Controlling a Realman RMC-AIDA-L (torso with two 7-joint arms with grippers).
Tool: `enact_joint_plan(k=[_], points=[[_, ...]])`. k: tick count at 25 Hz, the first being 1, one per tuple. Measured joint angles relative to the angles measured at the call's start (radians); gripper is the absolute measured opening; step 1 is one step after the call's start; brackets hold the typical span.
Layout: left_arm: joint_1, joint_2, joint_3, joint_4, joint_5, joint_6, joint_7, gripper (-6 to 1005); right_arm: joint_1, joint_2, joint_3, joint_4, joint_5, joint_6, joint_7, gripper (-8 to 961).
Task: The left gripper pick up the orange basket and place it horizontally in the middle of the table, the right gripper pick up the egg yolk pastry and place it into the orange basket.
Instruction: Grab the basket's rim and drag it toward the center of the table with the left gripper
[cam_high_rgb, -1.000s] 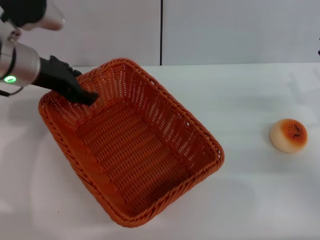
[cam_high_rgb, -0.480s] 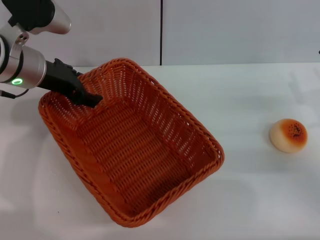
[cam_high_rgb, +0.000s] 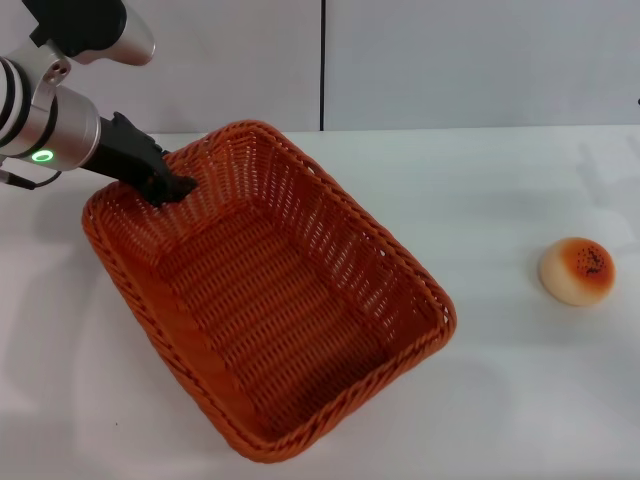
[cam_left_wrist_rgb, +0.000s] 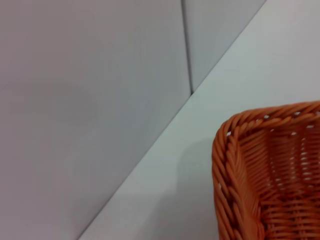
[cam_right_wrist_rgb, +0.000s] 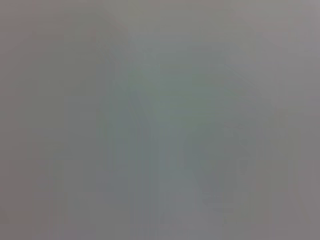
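Left gripper (cam_high_rgb: 172, 187), a black claw on a silver-grey arm with a green light, sits at the far-left wall of the orange basket (cam_high_rgb: 270, 300), its fingers still open but closing on the braided rim there. Its tips are dark against the weave, so exactly how much of the wall they span is hard to make out. The basket lies skewed on the white surface (cam_high_rgb: 500, 400), its long side running diagonally from far left to near right, and its near corner is close to the lower edge of the head view. The left wrist view catches only one rounded corner of the basket (cam_left_wrist_rgb: 240, 175), cut off by the frame, with bare surface and a grey wall behind; none of that arm's own fingers appear. The egg yolk pastry (cam_high_rgb: 576, 270) rests on the surface well apart from the basket, toward the right. The right gripper is out of sight, and its wrist view is a featureless grey blur.
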Motion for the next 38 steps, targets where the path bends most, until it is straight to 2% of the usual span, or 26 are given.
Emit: enact_joint_plan(k=[4,13,26,31,38], points=[[-0.004,0.000,0.010,-0.007,0.022,-0.014,-0.004,353,-0.001,0.000,0.000,-0.001,0.000,-0.004,0.000,670],[-0.041,0.000,0.013,-0.065,0.061,-0.024,-0.013,341,0.001,0.000,0.000,-0.001,0.000,-0.005,0.000,671],[-0.034,0.005,-0.001,0.001,0.073,0.006,-0.153,286,0.007,0.000,0.000,-0.010,0.001,-0.009,0.008,671],[0.000,0.010,-0.108,0.085,0.095,0.115,-0.311,267,0.008,0.000,0.001,-0.028,0.004,-0.009,0.014,670],[0.087,0.011,-0.161,0.209,0.072,0.155,-0.486,227,0.018,-0.002,0.003,-0.080,0.005,0.001,0.047,670]])
